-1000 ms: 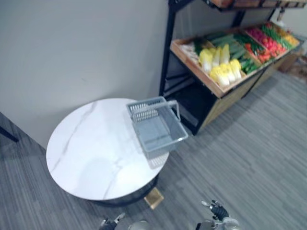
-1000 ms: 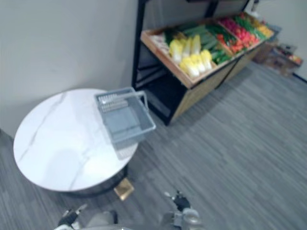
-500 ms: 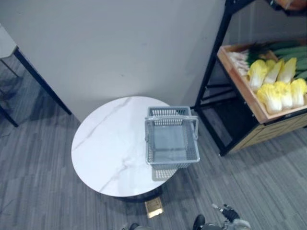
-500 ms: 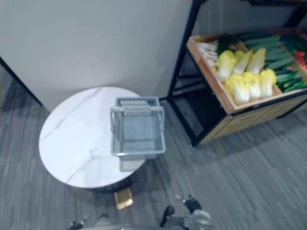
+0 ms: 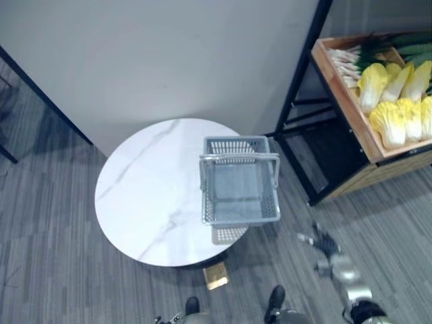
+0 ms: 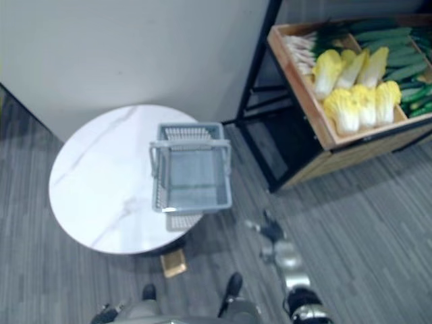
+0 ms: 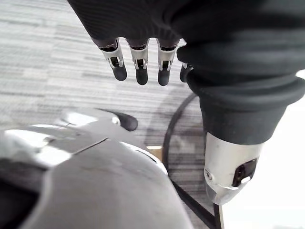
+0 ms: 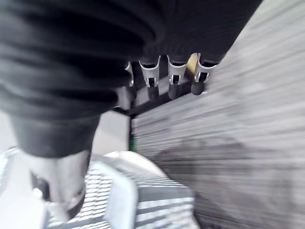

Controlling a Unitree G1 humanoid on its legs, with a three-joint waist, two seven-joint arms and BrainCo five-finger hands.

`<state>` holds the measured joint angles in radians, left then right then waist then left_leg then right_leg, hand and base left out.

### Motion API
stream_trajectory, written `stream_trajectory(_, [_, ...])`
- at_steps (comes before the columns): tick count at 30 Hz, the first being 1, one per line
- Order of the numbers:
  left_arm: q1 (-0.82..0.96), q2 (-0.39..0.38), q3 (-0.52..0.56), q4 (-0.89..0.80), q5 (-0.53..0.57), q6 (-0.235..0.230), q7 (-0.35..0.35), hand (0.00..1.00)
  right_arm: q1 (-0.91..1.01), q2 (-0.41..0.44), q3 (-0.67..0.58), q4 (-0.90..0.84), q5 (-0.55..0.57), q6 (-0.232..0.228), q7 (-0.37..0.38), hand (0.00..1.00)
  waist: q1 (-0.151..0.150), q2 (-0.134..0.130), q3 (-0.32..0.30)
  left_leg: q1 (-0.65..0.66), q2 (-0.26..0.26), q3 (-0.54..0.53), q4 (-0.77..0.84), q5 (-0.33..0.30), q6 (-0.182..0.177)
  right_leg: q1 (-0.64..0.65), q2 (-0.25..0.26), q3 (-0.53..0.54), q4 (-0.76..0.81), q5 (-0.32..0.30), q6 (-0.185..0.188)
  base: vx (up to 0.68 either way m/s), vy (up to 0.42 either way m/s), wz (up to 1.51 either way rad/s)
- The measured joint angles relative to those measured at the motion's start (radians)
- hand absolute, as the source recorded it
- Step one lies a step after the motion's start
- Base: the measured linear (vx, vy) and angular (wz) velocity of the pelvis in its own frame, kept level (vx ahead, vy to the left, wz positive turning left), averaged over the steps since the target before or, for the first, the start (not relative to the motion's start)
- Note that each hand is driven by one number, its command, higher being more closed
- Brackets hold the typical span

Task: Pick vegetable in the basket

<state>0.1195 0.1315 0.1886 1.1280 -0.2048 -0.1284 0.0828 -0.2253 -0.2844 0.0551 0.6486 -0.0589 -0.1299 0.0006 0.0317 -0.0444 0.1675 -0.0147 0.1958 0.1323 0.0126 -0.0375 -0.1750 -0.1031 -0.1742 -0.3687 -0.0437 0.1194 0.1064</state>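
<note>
An empty grey wire basket (image 5: 239,179) with its handle up stands on the right edge of a round white marble table (image 5: 145,196). Yellow cabbages (image 5: 395,101) and white-stemmed leeks (image 5: 347,61) lie in a wooden shelf tray (image 6: 304,101) at the upper right, beside green vegetables (image 6: 398,61). My right hand (image 5: 322,241) hangs over the floor just right of the table, below the shelf, its fingers (image 8: 174,76) straight and holding nothing. The basket (image 8: 119,200) shows close under it in the right wrist view. My left hand (image 7: 139,62) hangs low over the carpet, open and holding nothing.
A black metal shelf frame (image 5: 304,81) stands right of the table against the grey wall. A small wooden block (image 5: 217,294) lies on the carpet by the table's base. A dark slanted leg (image 5: 40,94) crosses the far left. Carpet runs between table and shelf.
The camera has turned, so the whole scene shifted. My right arm has risen from the bottom edge and now reaches forward over the floor beside the table.
</note>
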Motion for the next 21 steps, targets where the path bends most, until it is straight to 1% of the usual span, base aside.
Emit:
stream_trajectory(1, [-0.002, 0.002, -0.009, -0.016, 0.024, -0.002, 0.000, 0.00, -0.048, -0.033, 0.014, -0.038, -0.047, -0.007, -0.005, 0.00, 0.003, -0.001, 0.001, -0.007, -0.006, -0.001, 0.000, -0.025, 0.006, -0.010, -0.004, 0.007, -0.007, 0.014, 0.007, -0.14, 0.100, -0.20])
stream_trajectory(3, [-0.005, 0.024, -0.026, -0.022, 0.037, -0.006, 0.000, 0.00, -0.108, -0.061, 0.045, -0.082, -0.106, -0.007, -0.016, 0.00, 0.008, -0.029, 0.006, -0.029, -0.022, 0.003, 0.016, -0.026, 0.007, -0.028, -0.018, 0.020, -0.015, 0.029, 0.009, -0.15, 0.086, -0.11])
stream_trajectory(5, [-0.009, 0.043, -0.029, -0.024, 0.069, -0.005, 0.004, 0.00, -0.195, -0.113, 0.103, -0.145, -0.208, -0.011, -0.038, 0.00, 0.011, -0.066, 0.009, -0.071, -0.033, 0.000, 0.040, -0.027, 0.010, -0.055, -0.029, 0.025, -0.026, 0.048, 0.013, -0.14, 0.054, 0.00])
stream_trajectory(6, [-0.009, 0.049, -0.029, -0.024, 0.072, -0.004, 0.008, 0.00, -0.217, -0.125, 0.116, -0.159, -0.231, -0.011, -0.043, 0.00, 0.011, -0.072, 0.013, -0.077, -0.034, -0.003, 0.045, -0.026, 0.010, -0.057, -0.030, 0.024, -0.027, 0.050, 0.015, -0.08, 0.014, 0.04])
stream_trajectory(8, [-0.008, 0.045, -0.025, -0.024, 0.072, 0.001, 0.020, 0.00, -0.291, -0.163, 0.154, -0.219, -0.327, -0.012, -0.056, 0.00, 0.033, -0.080, 0.018, -0.094, -0.033, -0.006, 0.055, -0.025, 0.012, -0.069, -0.030, 0.024, -0.027, 0.056, 0.012, -0.05, 0.002, 0.03])
stream_trajectory(9, [-0.008, 0.043, -0.023, -0.025, 0.072, 0.001, 0.021, 0.00, -0.312, -0.167, 0.158, -0.225, -0.344, -0.012, -0.058, 0.00, 0.036, -0.079, 0.020, -0.099, -0.033, -0.009, 0.059, -0.025, 0.012, -0.070, -0.030, 0.022, -0.027, 0.056, 0.012, -0.02, -0.008, 0.06])
stream_trajectory(11, [-0.014, 0.037, -0.007, -0.029, 0.072, -0.001, 0.022, 0.00, -0.410, -0.181, 0.186, -0.227, -0.406, -0.007, -0.081, 0.00, 0.057, -0.083, 0.036, -0.106, -0.028, -0.013, 0.060, -0.021, 0.013, -0.074, -0.025, 0.019, -0.027, 0.064, 0.004, -0.01, -0.006, 0.02])
stream_trajectory(12, [-0.016, 0.035, 0.002, -0.032, 0.072, 0.000, 0.023, 0.00, -0.442, -0.187, 0.201, -0.226, -0.416, -0.006, -0.084, 0.00, 0.060, -0.085, 0.044, -0.108, -0.027, -0.015, 0.060, -0.021, 0.013, -0.074, -0.024, 0.018, -0.027, 0.064, 0.004, -0.01, -0.016, 0.05])
stream_trajectory(14, [-0.026, 0.037, 0.019, -0.034, 0.072, -0.003, 0.027, 0.00, -0.566, -0.192, 0.256, -0.186, -0.422, -0.006, -0.089, 0.00, 0.063, -0.095, 0.063, -0.132, -0.024, -0.035, 0.058, -0.012, 0.013, -0.086, -0.020, 0.001, -0.027, 0.064, 0.004, -0.01, -0.016, 0.18])
stream_trajectory(15, [-0.033, 0.037, 0.022, -0.034, 0.072, -0.003, 0.028, 0.00, -0.595, -0.193, 0.272, -0.167, -0.423, -0.006, -0.092, 0.00, 0.064, -0.096, 0.068, -0.138, -0.023, -0.038, 0.058, -0.010, 0.012, -0.087, -0.019, -0.006, -0.027, 0.068, 0.000, 0.02, -0.011, 0.19])
stream_trajectory(18, [-0.073, 0.038, 0.036, -0.034, 0.072, -0.001, 0.033, 0.00, -0.769, -0.197, 0.403, -0.030, -0.452, -0.005, -0.088, 0.00, 0.103, -0.106, 0.119, -0.151, -0.019, -0.057, 0.061, -0.004, 0.011, -0.090, -0.014, -0.016, -0.030, 0.073, -0.003, 0.03, -0.010, 0.11])
stream_trajectory(20, [-0.095, 0.039, 0.035, -0.037, 0.071, -0.002, 0.036, 0.00, -0.834, -0.197, 0.447, 0.030, -0.452, -0.005, -0.081, 0.00, 0.125, -0.116, 0.132, -0.182, -0.018, -0.066, 0.063, 0.003, 0.010, -0.109, -0.012, -0.021, -0.031, 0.077, -0.002, 0.03, 0.001, 0.17])
stream_trajectory(21, [-0.102, 0.039, 0.035, -0.047, 0.070, -0.002, 0.041, 0.00, -0.862, -0.196, 0.459, 0.054, -0.453, -0.005, -0.080, 0.00, 0.139, -0.123, 0.143, -0.197, -0.017, -0.070, 0.065, 0.004, 0.010, -0.121, -0.010, -0.022, -0.033, 0.083, -0.010, 0.05, 0.007, 0.14])
